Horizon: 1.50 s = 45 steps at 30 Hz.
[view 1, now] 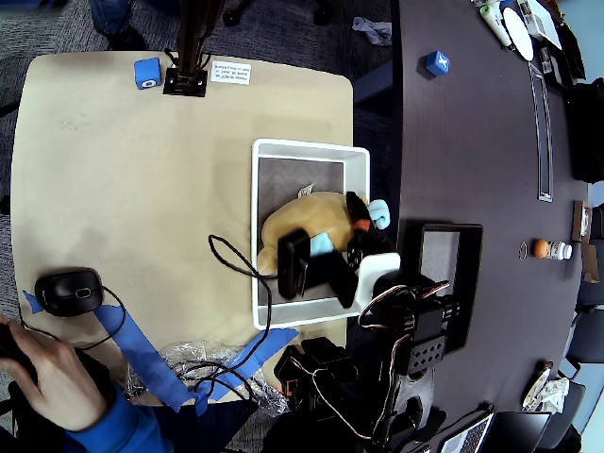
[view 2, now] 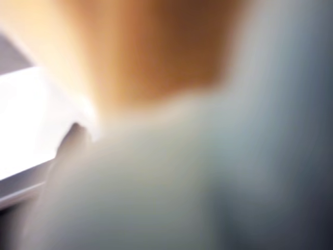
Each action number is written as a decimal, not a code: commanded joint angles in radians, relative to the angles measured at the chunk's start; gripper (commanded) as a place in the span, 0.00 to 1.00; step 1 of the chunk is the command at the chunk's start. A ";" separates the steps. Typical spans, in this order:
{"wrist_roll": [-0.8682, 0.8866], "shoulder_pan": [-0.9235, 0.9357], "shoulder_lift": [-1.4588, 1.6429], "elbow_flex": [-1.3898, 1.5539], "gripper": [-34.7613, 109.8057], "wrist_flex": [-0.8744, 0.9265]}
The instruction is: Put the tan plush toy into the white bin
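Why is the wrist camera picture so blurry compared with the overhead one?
Wrist view: pressed close to the rounded golden-tan plush toy, so everything is out of focus, with bright glare at left. Overhead view: sharp and evenly lit, showing the toy inside the large rectangular white plastic bin, edges bowed by the wide lens.

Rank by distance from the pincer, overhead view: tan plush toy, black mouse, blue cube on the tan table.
Pincer sits over the white bin.
1. Tan plush toy: right under it, inside the bin.
2. Blue cube: top edge of the table.
3. Black mouse: lower left, slightly farther.
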 commanded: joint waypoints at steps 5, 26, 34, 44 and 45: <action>0.014 0.020 0.138 -0.048 0.72 0.117; 0.011 0.021 0.321 -0.034 0.76 0.133; 0.011 0.103 0.396 -0.032 0.76 0.135; 0.012 0.227 0.482 -0.032 0.76 0.135; 0.012 0.241 0.488 -0.032 0.76 0.135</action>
